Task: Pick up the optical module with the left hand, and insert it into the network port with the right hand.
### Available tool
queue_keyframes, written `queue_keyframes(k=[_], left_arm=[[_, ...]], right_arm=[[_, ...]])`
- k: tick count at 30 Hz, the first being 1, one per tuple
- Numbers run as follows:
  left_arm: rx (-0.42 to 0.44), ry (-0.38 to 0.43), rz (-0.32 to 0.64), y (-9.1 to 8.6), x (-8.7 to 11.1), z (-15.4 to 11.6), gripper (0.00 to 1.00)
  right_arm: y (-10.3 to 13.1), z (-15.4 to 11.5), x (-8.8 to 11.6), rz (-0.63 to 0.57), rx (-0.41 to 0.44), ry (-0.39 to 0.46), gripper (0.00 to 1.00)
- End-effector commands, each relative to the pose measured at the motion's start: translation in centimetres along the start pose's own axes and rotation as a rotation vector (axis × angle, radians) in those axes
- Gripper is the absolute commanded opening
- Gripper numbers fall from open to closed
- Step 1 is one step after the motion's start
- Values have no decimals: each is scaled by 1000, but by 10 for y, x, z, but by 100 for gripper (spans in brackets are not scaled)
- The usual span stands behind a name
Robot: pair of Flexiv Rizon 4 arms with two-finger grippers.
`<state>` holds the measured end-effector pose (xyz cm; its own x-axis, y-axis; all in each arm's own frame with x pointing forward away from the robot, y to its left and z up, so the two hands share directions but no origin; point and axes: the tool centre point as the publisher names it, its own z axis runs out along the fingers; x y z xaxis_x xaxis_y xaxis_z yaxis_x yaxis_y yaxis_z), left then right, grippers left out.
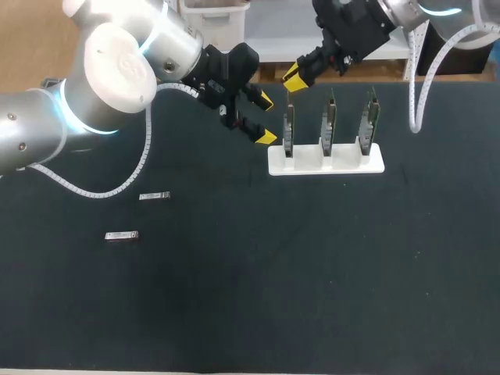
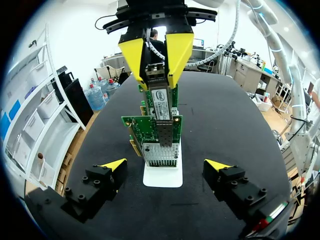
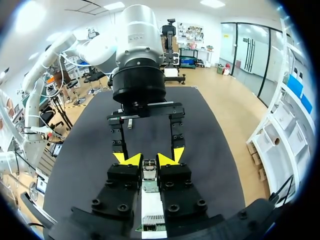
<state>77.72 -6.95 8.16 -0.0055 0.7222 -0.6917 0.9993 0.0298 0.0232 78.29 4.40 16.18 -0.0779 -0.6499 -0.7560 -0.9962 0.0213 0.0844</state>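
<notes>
Left wrist view shows your right gripper (image 2: 156, 75) pinching the module (image 2: 161, 104), its end at the port (image 2: 165, 138) on the card (image 2: 144, 128), so push it straight in slowly, keep it lined up, and hold the wide-open, empty left gripper (image 2: 166, 165) clear.

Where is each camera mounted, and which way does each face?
Head view: fixed above and behind, looking down at the table; left tool and right tool enter from the sides.
Left wrist view: on the left arm, facing the network card in its white holder; own tool open.
Right wrist view: on the right arm, facing the left arm; own tool grips the optical module.
Shared: both wrist views see that module, from opposite sides.
</notes>
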Motion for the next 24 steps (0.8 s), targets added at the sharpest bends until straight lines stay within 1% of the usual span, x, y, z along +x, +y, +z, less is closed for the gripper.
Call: queue_keyframes(k=[1, 2, 6, 11, 14, 15, 16, 17, 24], left_arm=[[0, 3, -1, 0, 0, 0, 100], [0, 3, -1, 0, 0, 0, 100], [0, 3, -1, 0, 0, 0, 100], [0, 3, -1, 0, 0, 0, 100], [0, 3, -1, 0, 0, 0, 100], [0, 3, -1, 0, 0, 0, 100], [0, 3, -1, 0, 0, 0, 100], [0, 3, -1, 0, 0, 0, 100], [0, 3, -1, 0, 0, 0, 100]], right_arm=[[0, 0, 0, 1, -8, -4, 91], [1, 0, -1, 2, -12, -9, 100], [3, -3, -4, 6, -16, -27, 100], [6, -12, -14, -8, -16, -69, 100], [5, -13, -15, -8, -16, -75, 100], [5, -13, -14, -6, -15, -74, 43], [5, -13, -14, -3, -13, -72, 30], [5, -12, -13, -2, -13, -71, 0], [4, -8, -10, 5, -19, -63, 0]])
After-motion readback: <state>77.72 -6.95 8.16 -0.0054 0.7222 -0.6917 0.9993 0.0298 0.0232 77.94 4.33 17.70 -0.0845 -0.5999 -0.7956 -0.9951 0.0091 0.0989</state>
